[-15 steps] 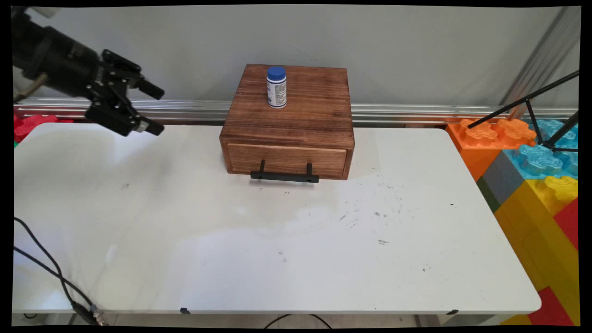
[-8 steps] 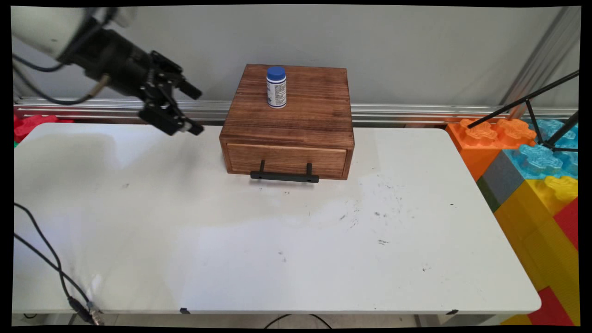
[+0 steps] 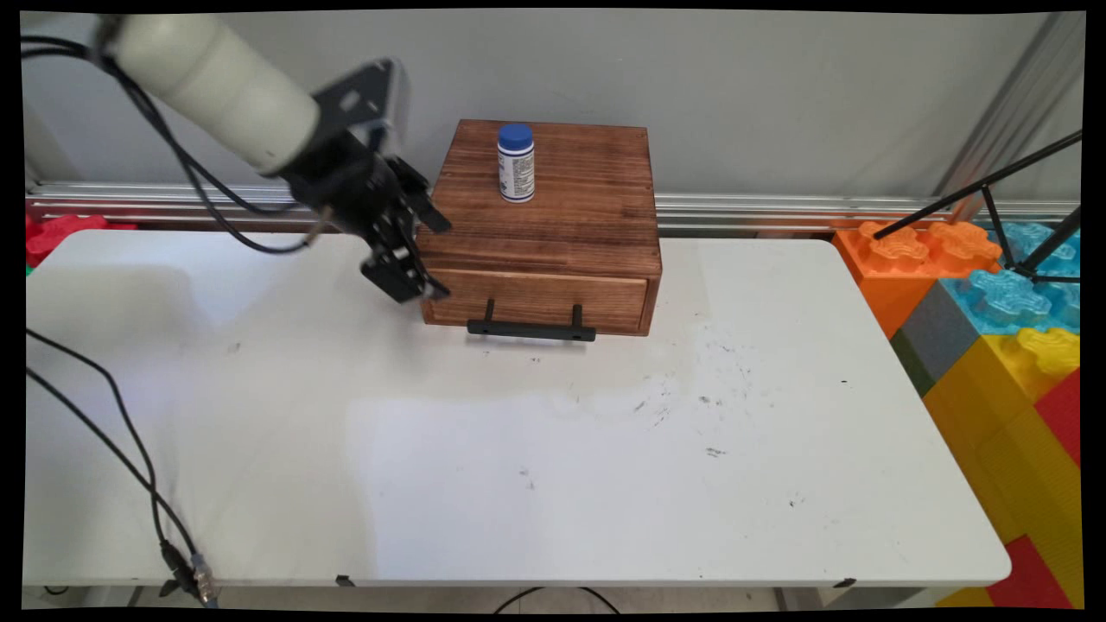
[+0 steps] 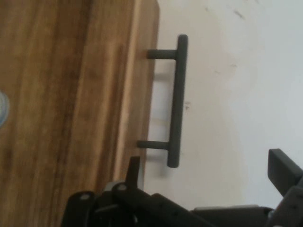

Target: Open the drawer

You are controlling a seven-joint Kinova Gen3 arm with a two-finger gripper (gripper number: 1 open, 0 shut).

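A brown wooden drawer box (image 3: pixel 544 229) stands at the table's far middle, its drawer closed, with a black bar handle (image 3: pixel 531 328) on the front. A white bottle with a blue cap (image 3: pixel 516 164) stands upright on the box's top. My gripper (image 3: pixel 438 259) is open at the box's front left corner, one finger by the top edge and the other by the drawer front's left end. In the hand view the box (image 4: pixel 71 94) fills the left, the handle (image 4: pixel 175 99) runs vertically ahead, and the gripper (image 4: pixel 208 175) stands wide apart below it, holding nothing.
Large toy blocks (image 3: pixel 994 311) in orange, blue, yellow and red are stacked off the table's right edge, with a black tripod (image 3: pixel 1002 207) over them. Black cables (image 3: pixel 112 432) hang over the table's left side. Red blocks (image 3: pixel 52 235) lie beyond the far left corner.
The arm has swung right and down from the far left, bringing the open gripper up to the box's front left corner. The box and bottle have not moved.
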